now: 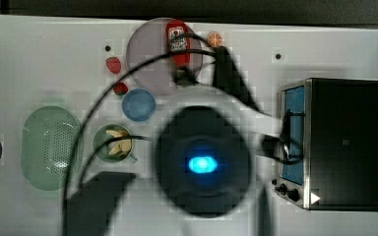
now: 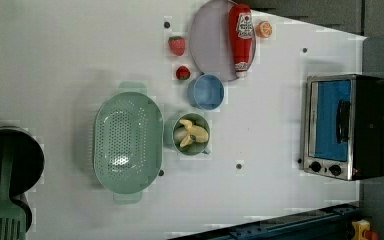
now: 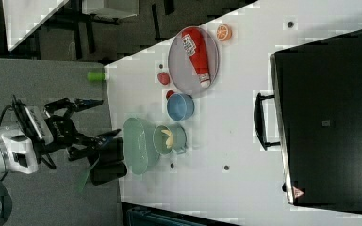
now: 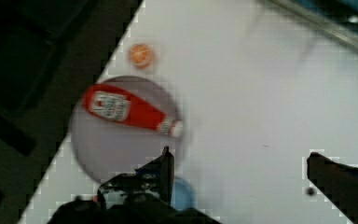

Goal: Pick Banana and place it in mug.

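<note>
Since the banana (image 2: 194, 134) already lies inside the sage-green mug (image 2: 203, 148), yellow pieces showing within its rim in the left view and the top view, the step in hand is, by my judgement, only the retreat, and doing it well means leaving the mug undisturbed. The gripper (image 3: 95, 121) hangs well apart from the table (image 3: 245, 155) in the right view, its two dark fingers (image 3: 104, 137) spread wide with nothing between them. The mug stands far beyond the fingertips there, past the green perforated basket (image 3: 136, 146), which lies between the fingers and the mug. In the wrist view the same spread fingers (image 4: 165, 168) frame bare white tabletop, with the grey plate (image 4: 102, 154) and the ketchup bottle (image 4: 130, 110) ahead of them and the orange slice (image 4: 141, 54) further still.

A good finish keeps the fingers parted and empty and holds the arm away from the blue cup (image 2: 206, 92), just beside the mug, and from the toaster oven (image 2: 344, 125). Any sweep low across the table would risk tipping the mug and spilling the banana out.
</note>
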You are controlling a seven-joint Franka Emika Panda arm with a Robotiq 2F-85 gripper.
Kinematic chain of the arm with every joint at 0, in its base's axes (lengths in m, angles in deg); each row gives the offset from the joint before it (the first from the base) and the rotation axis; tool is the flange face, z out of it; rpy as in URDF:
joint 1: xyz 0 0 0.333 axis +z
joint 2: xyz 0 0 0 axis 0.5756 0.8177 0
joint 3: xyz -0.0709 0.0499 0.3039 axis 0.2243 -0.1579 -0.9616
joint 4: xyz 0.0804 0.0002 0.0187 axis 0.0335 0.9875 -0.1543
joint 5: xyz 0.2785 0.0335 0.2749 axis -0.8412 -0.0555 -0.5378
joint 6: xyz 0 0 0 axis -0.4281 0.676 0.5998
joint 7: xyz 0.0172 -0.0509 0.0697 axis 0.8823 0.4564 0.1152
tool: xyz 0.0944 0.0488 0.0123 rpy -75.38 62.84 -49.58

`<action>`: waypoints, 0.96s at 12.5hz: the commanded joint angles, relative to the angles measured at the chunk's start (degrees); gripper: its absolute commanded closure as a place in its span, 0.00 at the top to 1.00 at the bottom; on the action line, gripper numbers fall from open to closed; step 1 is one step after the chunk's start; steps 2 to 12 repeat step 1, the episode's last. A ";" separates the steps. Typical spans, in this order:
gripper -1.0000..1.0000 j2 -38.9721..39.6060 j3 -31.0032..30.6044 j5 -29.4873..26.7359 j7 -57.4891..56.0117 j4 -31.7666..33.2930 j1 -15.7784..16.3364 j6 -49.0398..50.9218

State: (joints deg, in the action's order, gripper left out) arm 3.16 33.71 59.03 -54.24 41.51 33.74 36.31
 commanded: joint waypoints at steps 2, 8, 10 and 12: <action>1.00 1.27 2.43 -0.52 -13.64 -1.65 -0.02 9.00; 1.00 1.27 2.43 -0.52 -13.64 -1.65 -0.02 9.00; 1.00 1.27 2.43 -0.52 -13.64 -1.65 -0.02 9.00; 1.00 1.27 2.43 -0.52 -13.64 -1.65 -0.02 9.00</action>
